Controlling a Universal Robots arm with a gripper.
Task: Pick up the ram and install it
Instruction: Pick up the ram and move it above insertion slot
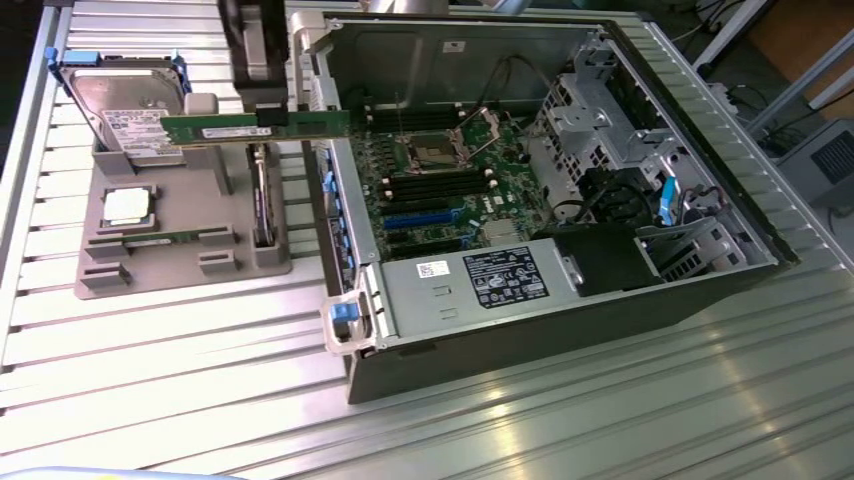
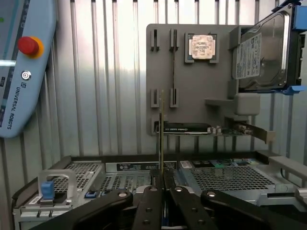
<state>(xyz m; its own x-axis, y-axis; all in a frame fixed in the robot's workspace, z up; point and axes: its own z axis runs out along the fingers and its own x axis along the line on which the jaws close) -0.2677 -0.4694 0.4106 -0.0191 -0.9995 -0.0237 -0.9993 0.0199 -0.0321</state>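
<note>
Ribbed metal tabletop (image 1: 160,400) carried everything. Clamped on the ram (image 1: 214,128), the gripper (image 1: 274,119) held that one green stick level in the air, in the exterior view's upper left, over a gray holder (image 1: 174,275) and beside one open computer case (image 1: 561,345). One hard drive (image 1: 120,105), one silver processor (image 1: 127,205) and one upright dark card (image 1: 263,205) sat in the holder.

Robotics lab, ribbed metal workbench (image 1: 601,400), opened computer case (image 1: 561,335), teach pendant (image 2: 24,72)
</note>
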